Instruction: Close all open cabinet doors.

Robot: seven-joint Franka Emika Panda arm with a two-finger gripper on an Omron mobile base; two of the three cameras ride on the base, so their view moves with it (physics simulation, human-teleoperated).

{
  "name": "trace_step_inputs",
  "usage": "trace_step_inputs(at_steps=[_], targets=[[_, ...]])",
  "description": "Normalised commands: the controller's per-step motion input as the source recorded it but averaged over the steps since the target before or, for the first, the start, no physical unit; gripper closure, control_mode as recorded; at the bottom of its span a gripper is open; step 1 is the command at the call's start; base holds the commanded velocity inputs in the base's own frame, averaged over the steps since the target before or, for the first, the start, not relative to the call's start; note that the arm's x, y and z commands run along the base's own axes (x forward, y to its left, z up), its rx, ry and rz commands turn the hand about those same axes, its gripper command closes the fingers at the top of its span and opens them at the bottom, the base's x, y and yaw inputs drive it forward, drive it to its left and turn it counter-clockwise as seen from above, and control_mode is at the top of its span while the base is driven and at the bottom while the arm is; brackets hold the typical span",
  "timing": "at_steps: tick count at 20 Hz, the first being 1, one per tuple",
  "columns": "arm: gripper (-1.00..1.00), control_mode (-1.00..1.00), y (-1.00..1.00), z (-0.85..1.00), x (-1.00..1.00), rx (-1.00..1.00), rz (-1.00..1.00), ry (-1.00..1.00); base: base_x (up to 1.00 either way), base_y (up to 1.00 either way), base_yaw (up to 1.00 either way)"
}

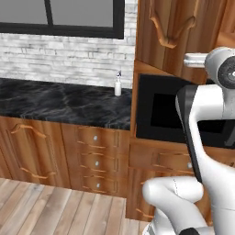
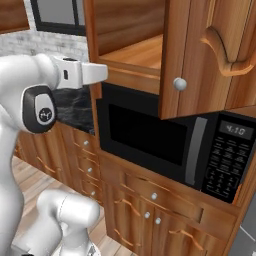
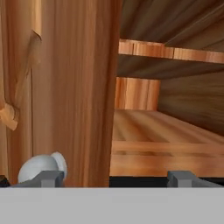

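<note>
Above the black microwave (image 2: pixel 150 135), an upper cabinet door (image 2: pixel 210 55) of reddish-brown wood stands open, its round silver knob (image 2: pixel 180 84) at the lower free corner. A second open door (image 1: pixel 167 32), hinged on the cabinet's left side, shows its arch moulding in the left base view. Beside it the cabinet's bare wooden shelf (image 2: pixel 137 52) is exposed. My hand (image 2: pixel 82 73) reaches level toward the cabinet's left edge. In the hand view my gripper (image 3: pixel 114 178) is open, with the second door (image 3: pixel 74 87) and its knob (image 3: pixel 41 166) close on the left and the shelf interior (image 3: pixel 166 127) on the right. Nothing is held.
A black marble counter (image 1: pixel 59 103) runs left of the microwave, with a white soap bottle (image 1: pixel 118 85) by the brick wall. Below are drawer fronts (image 1: pixel 95 156) and a shut lower door (image 1: pixel 27 151). More shut lower doors (image 2: pixel 150 220) sit under the microwave.
</note>
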Motion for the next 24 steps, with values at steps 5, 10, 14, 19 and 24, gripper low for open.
trace_step_inputs(at_steps=[5, 10, 14, 19, 24], targets=[[-1.00, -1.00, 0.15, 0.00, 0.38, -0.04, -0.04, 0.02, 0.00, 0.00, 0.00], [-1.00, -1.00, -0.01, -0.17, 0.90, 0.00, 0.00, 0.00, 0.00, 0.00, 0.00], [-1.00, -1.00, -0.08, -0.18, 1.00, 0.00, 0.00, 0.02, 0.00, 0.00, 0.00], [-1.00, -1.00, -0.14, -0.18, 0.90, 0.00, 0.00, 0.00, 0.00, 0.00, 0.00], [-1.00, -1.00, -0.20, -0.22, 0.84, 0.00, 0.01, 0.00, 0.00, 0.00, 0.00]])
